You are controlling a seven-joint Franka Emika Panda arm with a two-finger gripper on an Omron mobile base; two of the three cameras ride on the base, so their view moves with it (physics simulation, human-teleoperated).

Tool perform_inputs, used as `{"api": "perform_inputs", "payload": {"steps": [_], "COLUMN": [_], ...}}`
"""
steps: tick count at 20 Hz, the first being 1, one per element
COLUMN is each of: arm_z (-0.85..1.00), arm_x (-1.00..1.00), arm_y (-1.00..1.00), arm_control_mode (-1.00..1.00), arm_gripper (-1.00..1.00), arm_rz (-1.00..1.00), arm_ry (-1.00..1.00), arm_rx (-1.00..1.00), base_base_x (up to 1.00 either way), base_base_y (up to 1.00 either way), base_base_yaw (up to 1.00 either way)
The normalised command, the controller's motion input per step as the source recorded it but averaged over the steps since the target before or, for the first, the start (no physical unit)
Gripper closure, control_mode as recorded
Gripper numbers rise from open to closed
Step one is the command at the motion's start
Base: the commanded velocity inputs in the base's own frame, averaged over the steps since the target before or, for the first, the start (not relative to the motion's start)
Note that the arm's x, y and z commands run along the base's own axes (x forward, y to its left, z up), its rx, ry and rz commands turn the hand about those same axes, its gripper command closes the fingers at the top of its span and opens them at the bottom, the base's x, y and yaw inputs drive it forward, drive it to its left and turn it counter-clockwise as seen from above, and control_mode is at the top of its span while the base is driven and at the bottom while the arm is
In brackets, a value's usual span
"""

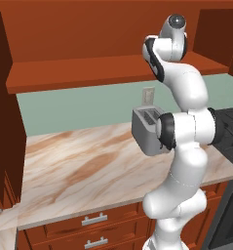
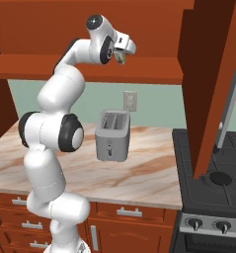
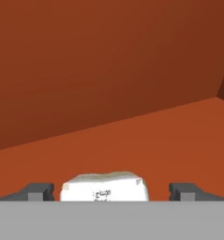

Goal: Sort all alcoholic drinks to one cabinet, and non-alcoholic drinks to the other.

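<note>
A small cream-white carton (image 3: 104, 188) with dark print stands on the red-brown plank shelf (image 3: 169, 140) of a wall cabinet. It sits between my two dark fingertips (image 3: 37, 191), with a gap on each side. My gripper (image 3: 111, 191) is open around it and not touching it. From the right base view, the hand (image 2: 123, 47) reaches in over the cabinet shelf (image 2: 154, 71) with the carton (image 2: 121, 58) just under it. The other drinks are out of view.
A grey toaster (image 2: 112, 134) stands on the marble counter (image 1: 79, 166) under the shelf, below the raised arm. An open cabinet door (image 2: 213, 84) hangs at the right above the black stove (image 2: 213, 173). Another door (image 1: 3, 112) hangs at the left. Drawers (image 1: 88, 222) lie below.
</note>
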Motion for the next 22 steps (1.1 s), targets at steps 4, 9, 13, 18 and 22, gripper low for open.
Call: {"api": "perform_inputs", "payload": {"steps": [4,9,13,18,22], "arm_z": [-0.16,-0.20,-0.22,-0.21,-0.20], "arm_x": [0.23,0.28,0.26,0.24,0.20], "arm_y": [0.00,0.00,0.00,0.00,0.00], "arm_control_mode": [-1.00,-1.00,-1.00,-1.00,-1.00], "arm_gripper": [-1.00,-1.00,-1.00,-1.00,-1.00], "arm_rz": [0.00,0.00,0.00,0.00,0.00], "arm_ry": [-0.04,-0.06,-0.04,-0.04,-0.03], "arm_rx": [0.00,0.00,0.00,0.00,0.00], "base_base_x": [0.00,0.00,0.00,0.00,0.00], "base_base_y": [0.00,0.00,0.00,0.00,0.00], "base_base_yaw": [0.00,0.00,0.00,0.00,0.00]}}
